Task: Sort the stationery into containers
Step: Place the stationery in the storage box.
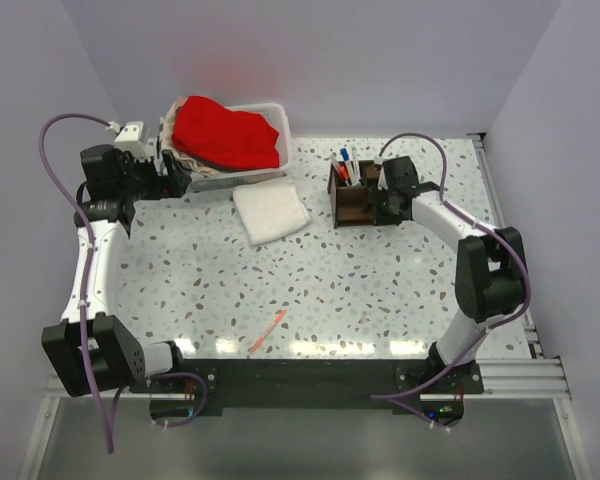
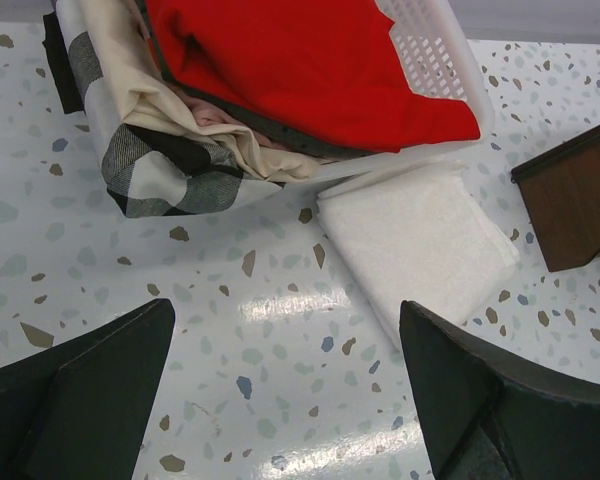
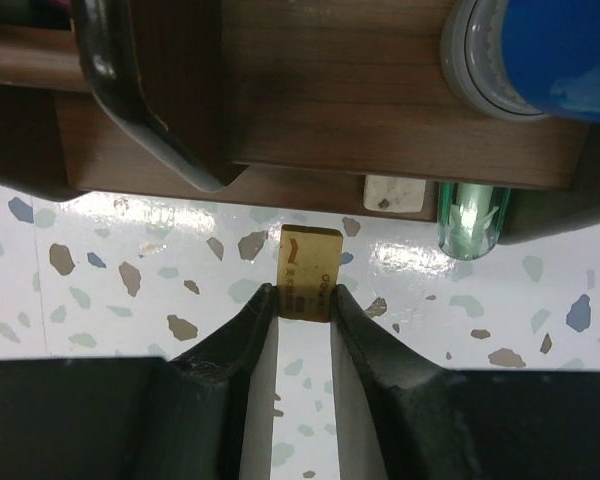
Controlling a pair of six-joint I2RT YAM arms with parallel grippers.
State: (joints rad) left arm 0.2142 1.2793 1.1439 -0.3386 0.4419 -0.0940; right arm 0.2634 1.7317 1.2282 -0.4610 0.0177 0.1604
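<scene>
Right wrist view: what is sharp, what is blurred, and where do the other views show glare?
Right wrist: the beige block in the right tool is sharp, the blue bottle blurred. Left wrist: glare on the table. Top: a glare band near the table's front edge.

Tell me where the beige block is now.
In the right wrist view, the block is pinched in the right end effector, just in front of the organizer.

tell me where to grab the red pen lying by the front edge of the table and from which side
Take the red pen at mid-barrel, from straight above, jaws turned across its slanted length. It lies flat on the table, thin and long, with nothing close beside it, so only its two long sides offer a grip.
</scene>
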